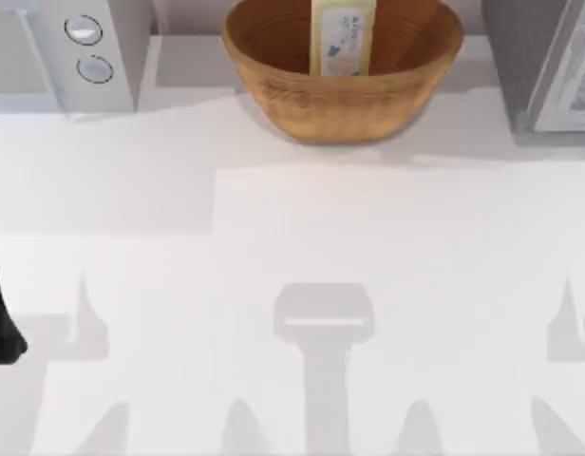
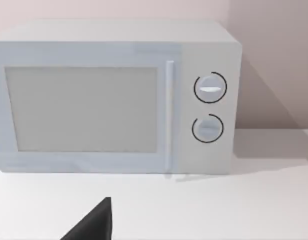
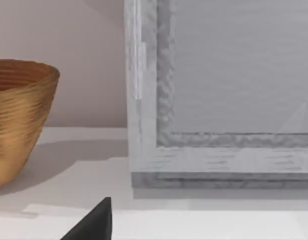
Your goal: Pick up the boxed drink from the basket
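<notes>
**Drink waits in the basket, arms parked**

The drink (image 1: 343, 38) stands upright in the basket (image 1: 340, 100) at the table's far middle, long axis vertical. The left arm (image 1: 0, 318) sits at the near left edge, well apart; the right wrist camera looks at the basket from the right side. Whether either gripper's fingers are apart, I cannot tell. Neither arm looks clearly nearer.

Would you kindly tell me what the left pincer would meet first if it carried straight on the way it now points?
Probably the grey microwave: the left wrist view faces its door squarely across bare table, though depth is hard to judge.
</notes>
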